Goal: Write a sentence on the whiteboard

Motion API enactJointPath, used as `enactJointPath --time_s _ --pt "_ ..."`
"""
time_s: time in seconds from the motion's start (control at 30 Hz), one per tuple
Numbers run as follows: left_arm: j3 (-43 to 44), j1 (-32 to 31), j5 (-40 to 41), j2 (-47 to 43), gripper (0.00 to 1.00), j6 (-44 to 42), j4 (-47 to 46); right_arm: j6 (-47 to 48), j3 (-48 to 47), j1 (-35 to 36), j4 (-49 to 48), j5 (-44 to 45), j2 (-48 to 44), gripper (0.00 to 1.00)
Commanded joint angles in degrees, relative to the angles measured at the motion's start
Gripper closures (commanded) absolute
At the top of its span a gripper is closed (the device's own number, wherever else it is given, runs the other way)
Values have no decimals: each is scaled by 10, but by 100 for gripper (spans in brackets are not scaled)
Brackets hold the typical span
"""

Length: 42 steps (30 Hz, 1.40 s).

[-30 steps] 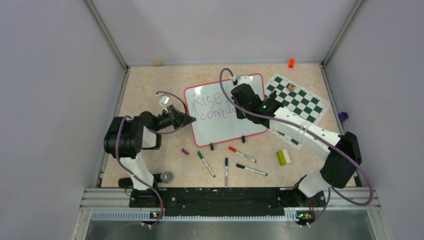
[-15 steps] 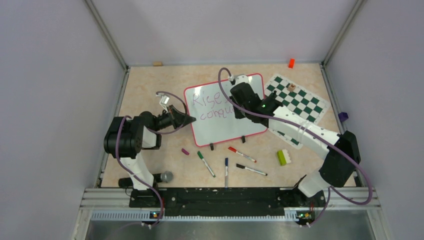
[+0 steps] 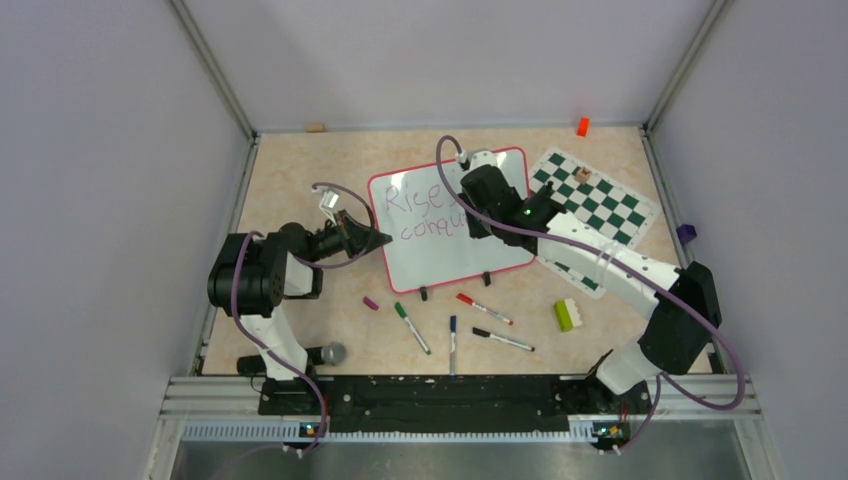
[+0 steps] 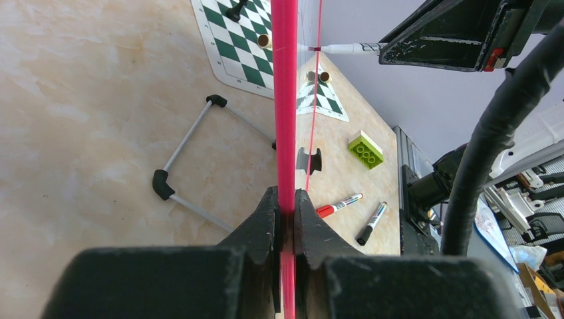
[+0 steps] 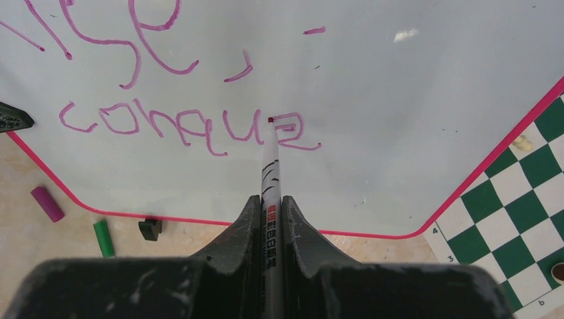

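Note:
The whiteboard [image 3: 440, 250], glossy white with a red-pink rim, stands tilted at the table's middle. My left gripper [image 3: 382, 238] is shut on its left rim [image 4: 286, 100], seen edge-on in the left wrist view. My right gripper [image 3: 468, 215] is shut on a white marker [image 5: 271, 179]; its tip touches the board at the last letter of the second line. The sentence [image 5: 166, 86] is purple handwriting: "Rise," above "conque" in the right wrist view. It also shows in the top view [image 3: 420, 212], partly hidden by the right arm.
A green-and-white chess mat [image 3: 595, 205] with small pieces lies right of the board. Red, green, blue and black markers [image 3: 485, 309] lie in front of it, with a purple cap [image 3: 370, 303] and a lime brick [image 3: 565, 315]. An orange block [image 3: 582, 126] sits at the back.
The right gripper has shifted slightly up and left with the marker, still on the second line. The left gripper and board have not moved.

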<state>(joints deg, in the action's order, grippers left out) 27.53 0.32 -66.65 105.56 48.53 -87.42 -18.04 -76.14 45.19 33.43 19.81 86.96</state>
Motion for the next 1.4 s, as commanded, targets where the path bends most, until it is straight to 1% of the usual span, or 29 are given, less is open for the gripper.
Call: enactJointPath --time_s 0.0,0.4,0.57,0.73,0.9,1.03,1.37 --pt "5 -7 -18 1 100 -21 -54 1 7 -7 -13 -1 -16 100" --pt "5 -7 -18 1 100 -21 -54 -5 47 -7 -8 11 -44 100" --pt "5 -7 -18 1 100 -21 -54 0 27 -7 2 15 -71 100" --pt "5 -7 -17 1 100 -20 -54 8 17 -14 13 36 -94 100" --pt "5 -7 -18 1 100 -20 -54 5 15 -29 12 39 -87 100" --pt "5 -7 -18 1 100 -20 -54 7 9 -35 5 52 -76 100" --pt "6 -7 -18 2 100 -19 -54 13 1 -41 -15 51 -45 100"
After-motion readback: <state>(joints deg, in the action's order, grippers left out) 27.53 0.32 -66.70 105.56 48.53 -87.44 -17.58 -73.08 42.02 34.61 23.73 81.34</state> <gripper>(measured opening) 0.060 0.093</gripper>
